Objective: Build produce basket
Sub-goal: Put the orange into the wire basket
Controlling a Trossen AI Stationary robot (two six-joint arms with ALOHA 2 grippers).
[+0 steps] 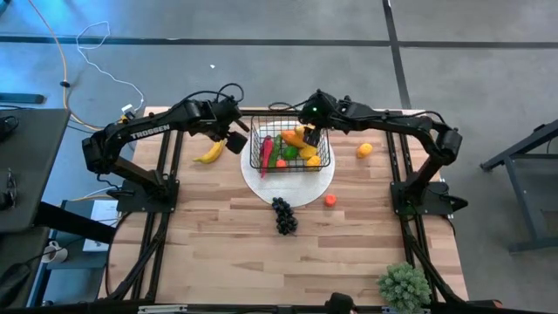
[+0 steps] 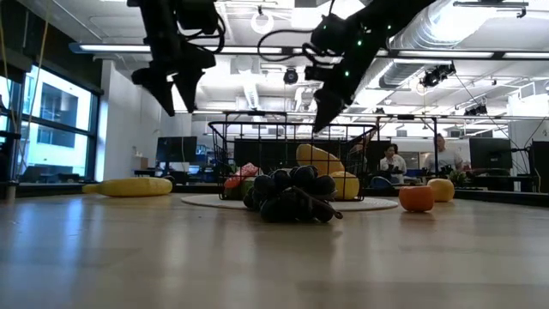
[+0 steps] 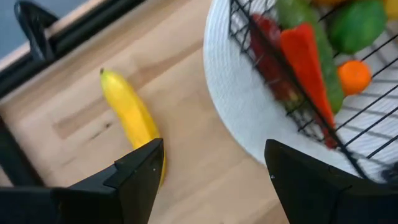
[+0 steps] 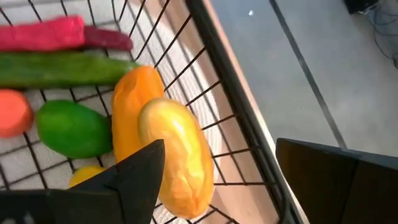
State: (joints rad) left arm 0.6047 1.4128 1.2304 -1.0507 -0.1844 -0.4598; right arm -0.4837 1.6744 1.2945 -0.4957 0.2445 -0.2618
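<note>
The black wire basket (image 1: 290,150) stands on a round white plate (image 1: 289,190) and holds a red chili (image 4: 43,32), a green cucumber (image 4: 62,67), a green fruit (image 4: 74,129), an orange piece (image 4: 132,93) and a yellow piece (image 4: 179,155). My right gripper (image 4: 221,152) hangs open above the basket's far right part, with nothing between its fingers. My left gripper (image 3: 214,155) is open too, in the air between the yellow banana (image 3: 129,113), which lies on the table left of the plate, and the basket. Dark grapes (image 1: 284,215) lie at the plate's near edge.
An orange fruit (image 1: 364,150) lies right of the basket and a small red-orange one (image 1: 330,200) near the plate's right edge. A green bushy plant (image 1: 404,286) stands at the near right corner. Bare wood spreads across the near half of the table.
</note>
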